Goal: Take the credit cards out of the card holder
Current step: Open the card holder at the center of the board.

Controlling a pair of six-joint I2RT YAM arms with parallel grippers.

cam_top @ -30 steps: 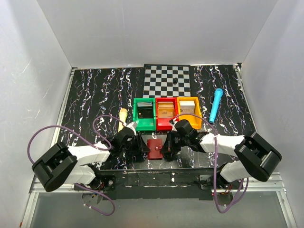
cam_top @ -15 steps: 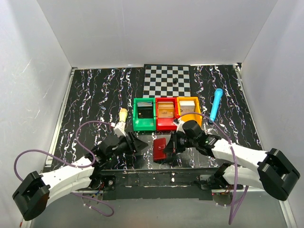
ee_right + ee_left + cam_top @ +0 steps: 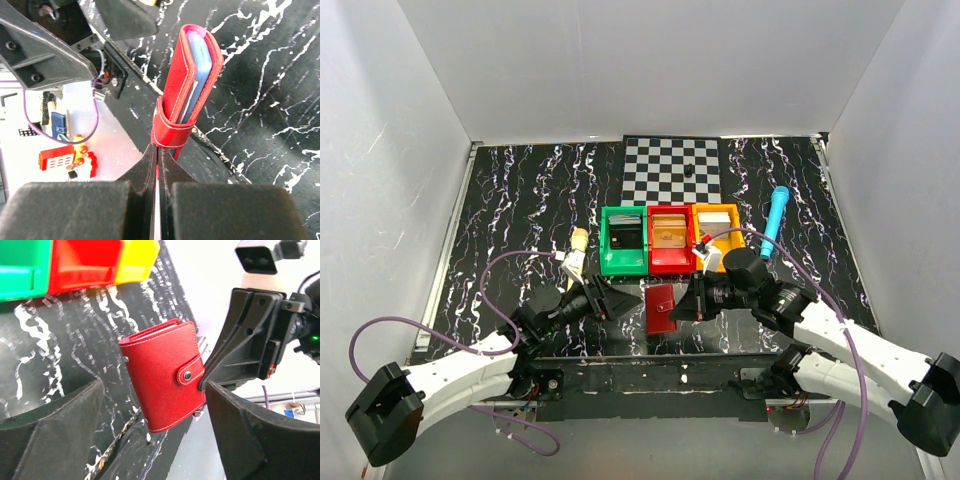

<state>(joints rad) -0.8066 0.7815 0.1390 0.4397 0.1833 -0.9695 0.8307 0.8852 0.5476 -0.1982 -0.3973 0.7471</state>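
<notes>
Right gripper (image 3: 158, 152) pinched tight on snap strap of closed red card holder (image 3: 162, 382), centre frame, held up clear of the table. Left gripper (image 3: 623, 300) spread wide beside it, holding nothing.

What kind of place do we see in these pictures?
Probably a robot test booth, not a home: plain white walls enclose a black marbled table, with a checkerboard and three coloured bins.

Card holder (image 3: 175, 85) snapped shut, what's inside mostly hidden. Green bin (image 3: 22, 265), red bin (image 3: 85, 262), orange bin (image 3: 137, 255) cut off by top edge. Dark piece (image 3: 689, 169) on checkerboard (image 3: 655, 160) too small to tell.
</notes>
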